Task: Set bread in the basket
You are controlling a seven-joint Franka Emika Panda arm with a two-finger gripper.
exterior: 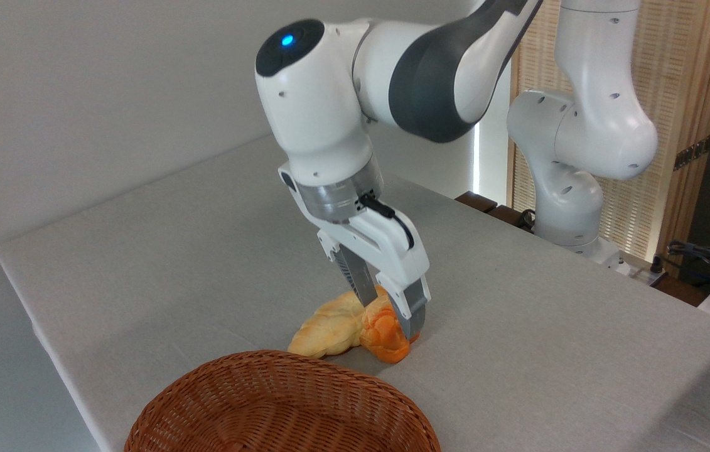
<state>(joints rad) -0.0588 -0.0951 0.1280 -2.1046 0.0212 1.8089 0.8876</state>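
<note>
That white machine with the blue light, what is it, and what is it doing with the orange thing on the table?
It is a robot arm, jointed rather like a shoulder and elbow, photographed by one fixed camera looking across the table. At its end is a hand with two flat fingers. The fingers stand on either side of a small glossy orange bun that sits on the grey tablecloth; whether they already squeeze it cannot be told from here. Touching the bun on the left lies a longer pale golden pastry. In the foreground is a reddish-brown wicker basket, with nothing visible inside. The bun is meant to go in there.
</note>
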